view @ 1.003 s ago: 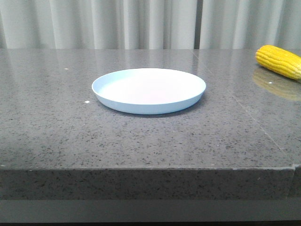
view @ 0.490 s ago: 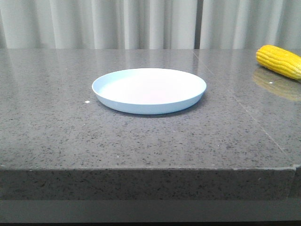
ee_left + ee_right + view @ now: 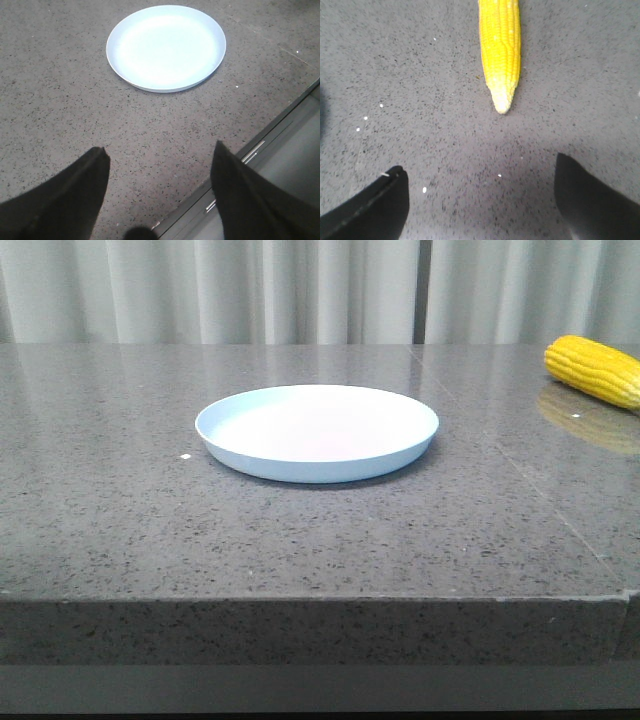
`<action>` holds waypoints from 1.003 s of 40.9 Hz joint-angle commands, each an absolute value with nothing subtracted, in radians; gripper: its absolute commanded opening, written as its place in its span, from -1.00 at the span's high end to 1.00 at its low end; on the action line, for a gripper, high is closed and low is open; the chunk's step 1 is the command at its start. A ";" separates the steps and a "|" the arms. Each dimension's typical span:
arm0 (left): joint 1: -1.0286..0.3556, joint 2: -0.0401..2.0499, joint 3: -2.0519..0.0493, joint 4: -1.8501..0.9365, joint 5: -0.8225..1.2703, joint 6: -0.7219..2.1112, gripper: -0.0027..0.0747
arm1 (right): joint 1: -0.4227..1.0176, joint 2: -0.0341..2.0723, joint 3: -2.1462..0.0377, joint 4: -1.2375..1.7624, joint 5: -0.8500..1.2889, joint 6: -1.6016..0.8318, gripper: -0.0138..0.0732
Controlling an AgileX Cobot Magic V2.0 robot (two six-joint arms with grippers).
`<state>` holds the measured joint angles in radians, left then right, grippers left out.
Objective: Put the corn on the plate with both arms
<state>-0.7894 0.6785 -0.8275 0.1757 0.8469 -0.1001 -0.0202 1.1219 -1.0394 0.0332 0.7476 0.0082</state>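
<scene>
The pale blue plate (image 3: 317, 431) sits empty at the middle of the grey stone table; it also shows in the left wrist view (image 3: 166, 46). The yellow corn (image 3: 594, 369) lies on the table at the far right, cut by the frame edge. In the right wrist view the corn (image 3: 500, 47) lies ahead of my right gripper (image 3: 480, 165), its pale tip pointing toward the open, empty jaws. My left gripper (image 3: 160, 152) is open and empty above the table near its front edge, well short of the plate. Neither gripper shows in the front view.
The table's front edge (image 3: 260, 145) runs just beside my left gripper, with a metal rail below it. A white curtain (image 3: 320, 290) hangs behind the table. Small white specks (image 3: 424, 189) dot the surface near my right gripper.
</scene>
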 commanded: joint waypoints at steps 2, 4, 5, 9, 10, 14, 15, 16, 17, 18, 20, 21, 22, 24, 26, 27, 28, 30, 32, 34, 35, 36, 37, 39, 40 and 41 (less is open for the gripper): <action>-0.799 0.678 -0.854 0.186 0.774 -0.109 -0.21 | -0.024 1.251 -1.200 -0.008 0.771 -0.006 -0.73; -0.799 0.678 -0.854 0.186 0.774 -0.109 -0.21 | -0.024 1.313 -1.258 -0.029 0.788 -0.006 -0.73; -0.799 0.678 -0.854 0.186 0.774 -0.109 -0.21 | -0.024 1.336 -1.279 -0.041 0.794 -0.006 -0.73; -0.799 0.678 -0.854 0.186 0.774 -0.109 -0.21 | -0.024 1.431 -1.367 -0.068 0.805 -0.006 -0.73; -0.799 0.678 -0.854 0.186 0.774 -0.109 -0.21 | -0.024 1.449 -1.384 -0.075 0.805 -0.006 -0.73; -0.799 0.678 -0.854 0.186 0.774 -0.109 -0.21 | -0.024 1.532 -1.458 -0.084 0.791 -0.006 -0.73; -0.799 0.678 -0.854 0.186 0.774 -0.109 -0.21 | -0.024 1.548 -1.473 -0.084 0.785 -0.006 -0.73; -0.799 0.678 -0.854 0.186 0.774 -0.109 -0.21 | -0.024 1.565 -1.487 -0.084 0.781 -0.006 -0.73; -0.799 0.678 -0.854 0.186 0.774 -0.109 -0.21 | -0.024 1.586 -1.504 -0.084 0.774 -0.006 -0.73; -0.799 0.678 -0.854 0.186 0.774 -0.109 -0.21 | -0.024 1.602 -1.517 -0.084 0.766 -0.006 -0.73; -0.799 0.678 -0.854 0.186 0.774 -0.109 -0.21 | -0.024 1.642 -1.548 -0.085 0.751 -0.006 -0.73; -0.799 0.678 -0.854 0.186 0.774 -0.109 -0.21 | -0.024 1.652 -1.554 -0.085 0.744 -0.006 -0.73; -0.799 0.678 -0.854 0.186 0.774 -0.109 -0.21 | -0.024 1.670 -1.567 -0.085 0.736 -0.006 -0.73; -0.799 0.678 -0.854 0.186 0.774 -0.109 -0.21 | -0.024 1.697 -1.584 -0.085 0.717 -0.006 -0.73; -0.799 0.678 -0.854 0.186 0.774 -0.109 -0.21 | -0.024 1.731 -1.606 -0.086 0.698 -0.006 -0.73; -0.799 0.678 -0.854 0.186 0.774 -0.109 -0.21 | -0.024 1.744 -1.612 -0.087 0.690 -0.006 -0.73; -0.799 0.678 -0.854 0.186 0.774 -0.109 -0.21 | -0.024 1.759 -1.620 -0.087 0.678 -0.006 -0.73; -0.799 0.678 -0.854 0.186 0.774 -0.109 -0.21 | -0.024 1.781 -1.630 -0.088 0.659 -0.006 -0.73; -0.799 0.678 -0.854 0.186 0.774 -0.109 -0.21 | -0.024 1.803 -1.637 -0.089 0.638 -0.006 -0.73; -0.799 0.678 -0.854 0.186 0.774 -0.109 -0.21 | -0.024 1.824 -1.643 -0.089 0.623 -0.006 -0.73; -0.799 0.678 -0.854 0.186 0.774 -0.109 -0.21 | -0.024 1.832 -1.643 -0.089 0.615 -0.006 -0.73; -0.799 0.678 -0.854 0.186 0.774 -0.109 -0.21 | -0.024 1.841 -1.643 -0.089 0.606 -0.006 -0.73; -0.799 0.678 -0.854 0.186 0.774 -0.109 -0.21 | -0.024 1.848 -1.644 -0.089 0.598 -0.006 -0.73; -0.799 0.678 -0.854 0.186 0.774 -0.109 -0.21 | -0.024 1.862 -1.644 -0.089 0.588 -0.006 -0.73; -0.799 0.678 -0.854 0.186 0.774 -0.109 -0.21 | -0.024 1.867 -1.644 -0.089 0.582 -0.006 -0.73; -0.799 0.678 -0.854 0.186 0.774 -0.109 -0.21 | -0.024 1.875 -1.644 -0.090 0.578 -0.006 -0.73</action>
<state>-0.7894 0.6785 -0.8275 0.1757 0.8469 -0.1003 -0.0202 1.9072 -1.6072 -0.0713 0.6555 0.0082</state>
